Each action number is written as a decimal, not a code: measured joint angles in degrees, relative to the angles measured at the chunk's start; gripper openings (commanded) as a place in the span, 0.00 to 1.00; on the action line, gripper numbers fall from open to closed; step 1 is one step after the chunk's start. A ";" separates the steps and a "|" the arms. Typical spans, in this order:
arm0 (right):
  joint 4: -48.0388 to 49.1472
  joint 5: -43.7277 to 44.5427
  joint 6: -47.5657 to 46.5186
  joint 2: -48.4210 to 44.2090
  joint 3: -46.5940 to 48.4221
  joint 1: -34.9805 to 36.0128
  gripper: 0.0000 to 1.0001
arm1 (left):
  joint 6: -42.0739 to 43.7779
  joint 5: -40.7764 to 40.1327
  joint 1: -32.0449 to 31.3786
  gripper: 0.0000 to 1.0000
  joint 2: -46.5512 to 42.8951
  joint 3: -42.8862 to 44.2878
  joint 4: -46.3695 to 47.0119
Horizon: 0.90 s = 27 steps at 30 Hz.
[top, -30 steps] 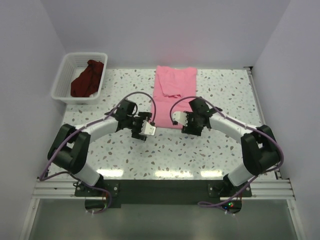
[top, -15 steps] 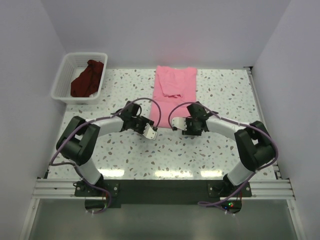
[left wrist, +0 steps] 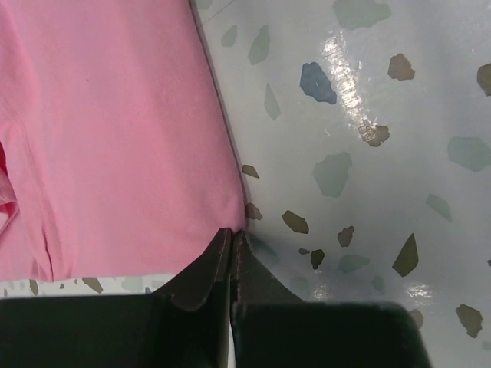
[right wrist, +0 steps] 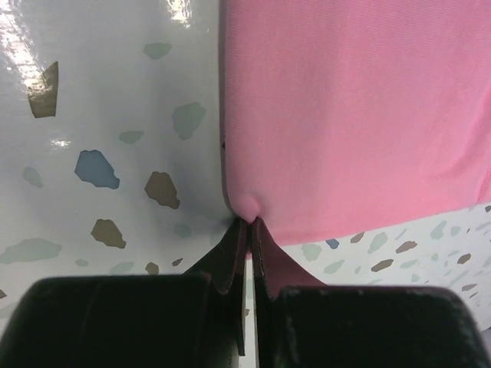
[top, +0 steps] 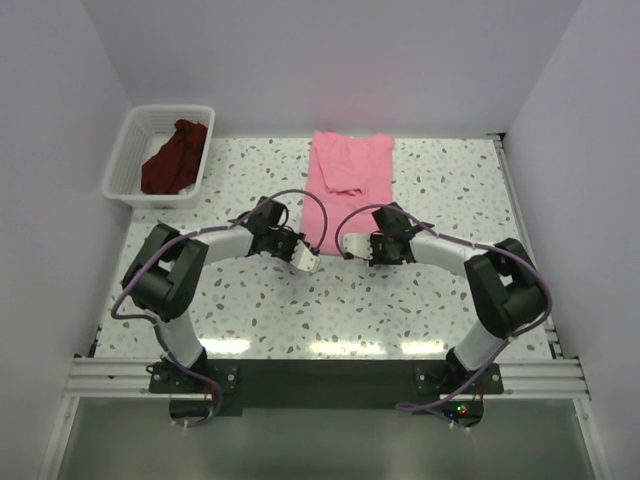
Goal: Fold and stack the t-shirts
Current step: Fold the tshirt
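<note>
The pink t-shirt (top: 346,185) is lying flat, folded narrow, at the middle of the glossy speckled terrazzo tabletop (top: 445,185), its far end reaching the back edge. Plain pale walls (top: 330,70) are closing in the back and both sides. The left gripper (left wrist: 232,236) and right gripper (right wrist: 250,224) are each pinching a near corner of it, jaws closed tight. Bare tabletop is lying open either side. The maroon t-shirt (top: 176,158) is sitting crumpled in the white lattice basket (top: 122,152) at the far left corner.

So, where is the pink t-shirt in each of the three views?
Top external: pink t-shirt, centre, far half of the table.
Left wrist: the shirt fills the upper left.
Right wrist: the shirt fills the upper right.
Shared landmark: its near corners, pinched by left gripper and right gripper.
</note>
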 measured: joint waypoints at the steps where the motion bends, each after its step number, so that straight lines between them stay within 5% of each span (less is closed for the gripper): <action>1: -0.52 -0.09 0.20 0.13 0.42 -0.07 0.00 | -0.59 0.02 0.00 0.00 0.00 0.42 -0.76; 15: -14.78 -5.75 4.07 -2.97 15.21 -5.79 0.00 | -16.57 2.38 2.12 0.00 -4.33 14.23 -13.20; 27: -30.84 -9.86 5.03 -17.18 14.10 -3.39 0.00 | -19.10 6.21 -1.70 0.00 -16.92 9.94 -25.79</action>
